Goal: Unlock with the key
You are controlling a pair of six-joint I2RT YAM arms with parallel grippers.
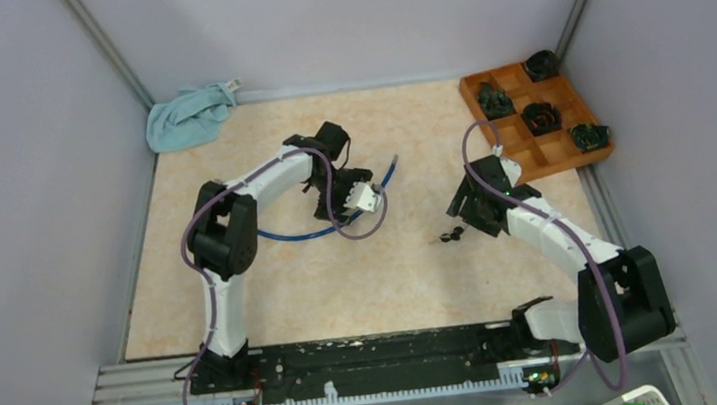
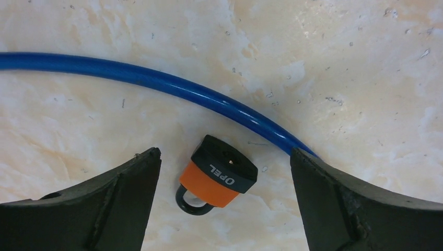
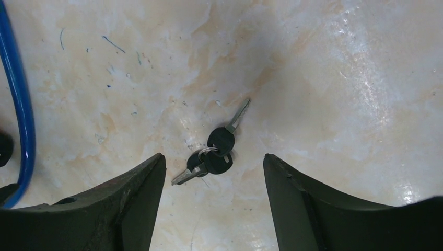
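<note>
Keys: three, black-headed, joined on ring; lay flat on table, right of centre in top view; sat between fingers of right gripper, untouched; jaws wide apart, holding nothing. Padlock, orange body with black cap, lay on its side just beside blue cable; left gripper hovered over it, jaws likewise apart, one finger either side, no contact. Blue cloth lay crumpled at far left corner; wooden tray with dark items at far right.
</note>
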